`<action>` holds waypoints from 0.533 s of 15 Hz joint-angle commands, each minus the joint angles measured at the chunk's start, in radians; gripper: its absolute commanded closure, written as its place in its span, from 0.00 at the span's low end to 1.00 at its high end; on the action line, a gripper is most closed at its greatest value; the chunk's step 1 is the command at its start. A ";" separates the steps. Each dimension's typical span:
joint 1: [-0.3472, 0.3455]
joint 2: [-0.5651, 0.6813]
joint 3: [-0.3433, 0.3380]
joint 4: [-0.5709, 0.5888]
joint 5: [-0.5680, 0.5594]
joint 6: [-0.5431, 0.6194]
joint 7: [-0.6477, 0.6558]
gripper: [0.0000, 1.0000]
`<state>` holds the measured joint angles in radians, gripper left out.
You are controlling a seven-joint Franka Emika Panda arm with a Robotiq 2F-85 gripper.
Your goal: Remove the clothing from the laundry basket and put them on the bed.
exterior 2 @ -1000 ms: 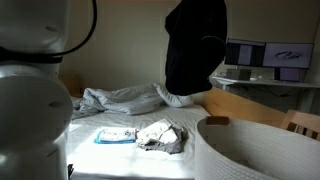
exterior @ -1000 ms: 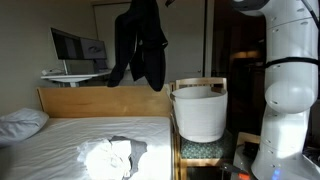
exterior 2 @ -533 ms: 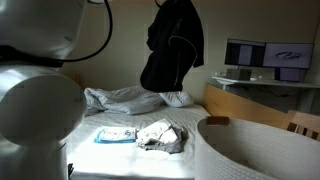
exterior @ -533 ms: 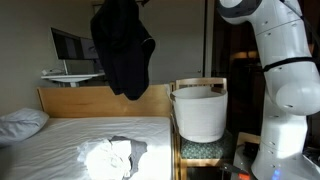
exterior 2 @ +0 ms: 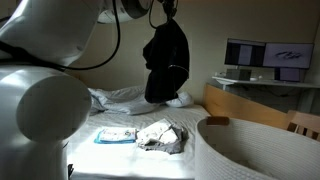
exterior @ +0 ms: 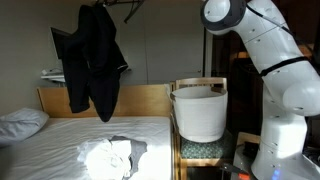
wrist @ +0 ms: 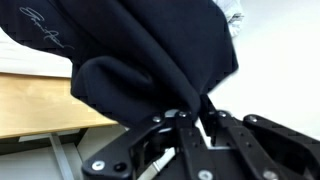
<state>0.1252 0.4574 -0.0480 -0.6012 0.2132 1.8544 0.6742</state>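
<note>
Bedroom: bed (exterior: 50,130) is sitting brightly lit, two pale garments (exterior: 108,155) lying on its sheet.
Black garment (exterior: 92,60): hanging high above the bed, clear of the laundry basket (exterior: 200,115).
Gripper (wrist: 196,114): jaws are pinching its fabric.
Remaining: likely just the drop; basket interior partly seen.

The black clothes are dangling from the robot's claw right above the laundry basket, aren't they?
Not quite. The black clothes do dangle from the gripper, but above the bed, not the laundry basket; an exterior view shows it.
</note>
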 commanded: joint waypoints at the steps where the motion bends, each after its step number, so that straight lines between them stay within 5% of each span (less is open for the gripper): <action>1: 0.012 0.003 -0.007 0.070 -0.014 -0.003 0.028 0.51; 8: -0.017 0.058 0.040 0.285 -0.039 -0.082 0.028 0.06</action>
<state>0.1283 0.4794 -0.0384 -0.4008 0.2009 1.8133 0.6800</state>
